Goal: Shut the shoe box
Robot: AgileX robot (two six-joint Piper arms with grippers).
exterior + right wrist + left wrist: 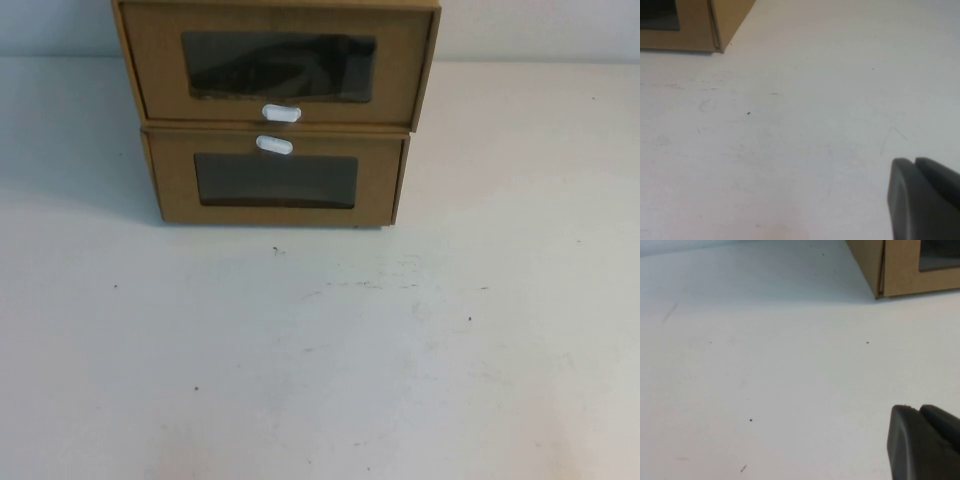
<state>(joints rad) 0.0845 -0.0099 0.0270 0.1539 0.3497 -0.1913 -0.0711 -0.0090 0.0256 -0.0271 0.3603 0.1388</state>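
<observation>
Two brown cardboard boxes stand stacked at the table's far edge. The shoe box (pixel 160 70) is the upper one, with a dark window (pixel 278 66) and a white pull tab (pixel 281 113) just below it. Its front stands slightly forward of the box beneath. The lower twin box (pixel 170 185) has its tab (pixel 274 145) above its window. Neither arm shows in the high view. My left gripper (pixel 918 411) is shut and empty, low over the table, short of the lower box's corner (pixel 900 270). My right gripper (pixel 914 162) is shut and empty, short of the other corner (pixel 695 30).
The white table (pixel 320 350) spreads in front of the boxes with only small dark specks on it. A pale wall rises behind the boxes.
</observation>
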